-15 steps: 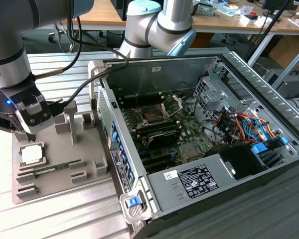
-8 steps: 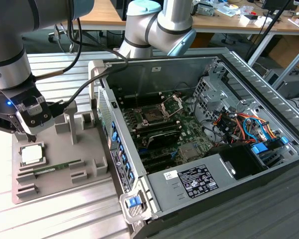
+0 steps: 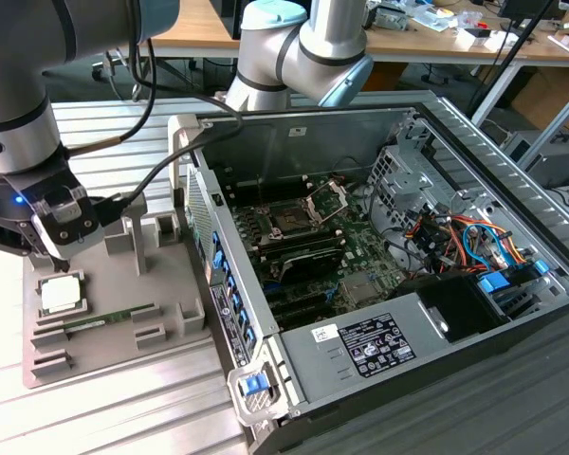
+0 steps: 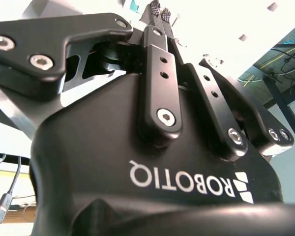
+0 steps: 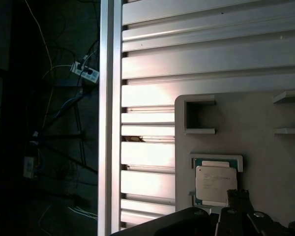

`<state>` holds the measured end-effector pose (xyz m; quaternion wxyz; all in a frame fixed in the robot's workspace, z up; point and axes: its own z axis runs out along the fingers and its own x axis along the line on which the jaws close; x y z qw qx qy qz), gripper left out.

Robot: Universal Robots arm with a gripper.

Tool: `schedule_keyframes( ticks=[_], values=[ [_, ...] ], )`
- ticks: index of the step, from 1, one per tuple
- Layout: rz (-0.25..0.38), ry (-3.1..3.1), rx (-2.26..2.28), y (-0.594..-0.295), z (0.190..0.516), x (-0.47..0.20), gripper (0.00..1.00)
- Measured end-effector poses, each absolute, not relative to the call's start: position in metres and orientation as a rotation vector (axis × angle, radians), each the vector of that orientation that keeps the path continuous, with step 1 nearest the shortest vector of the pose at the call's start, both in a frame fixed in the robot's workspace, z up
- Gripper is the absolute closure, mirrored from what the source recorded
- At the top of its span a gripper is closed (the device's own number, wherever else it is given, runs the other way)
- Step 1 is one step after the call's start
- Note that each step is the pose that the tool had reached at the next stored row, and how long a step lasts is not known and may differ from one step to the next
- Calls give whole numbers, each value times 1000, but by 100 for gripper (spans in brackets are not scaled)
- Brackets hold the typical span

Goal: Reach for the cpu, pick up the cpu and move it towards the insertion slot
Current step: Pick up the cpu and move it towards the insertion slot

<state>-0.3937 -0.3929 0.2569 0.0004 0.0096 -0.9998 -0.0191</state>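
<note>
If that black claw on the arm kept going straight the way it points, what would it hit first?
Most likely the small square silvery-white cpu resting in the grey moulded holder: the gripper hangs just above it, pointing down, though exact depth is unclear.

The cpu has a pale silvery-white face with a thin green rim. Beside the cpu, the memory stick is green. Under the cpu, the fixture tray is matt grey. The tabletop is silver aluminium, ribbed in parallel bands. The end effector is black with white lettering. The insertion slot is dark, framed in shiny silver.
</note>
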Motion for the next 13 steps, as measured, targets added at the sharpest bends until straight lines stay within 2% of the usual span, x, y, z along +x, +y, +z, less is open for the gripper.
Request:
schedule_keyframes(
  ticks=[13],
  values=[
    [-60,-3140,30,-393,251,-394,90]
  ],
)
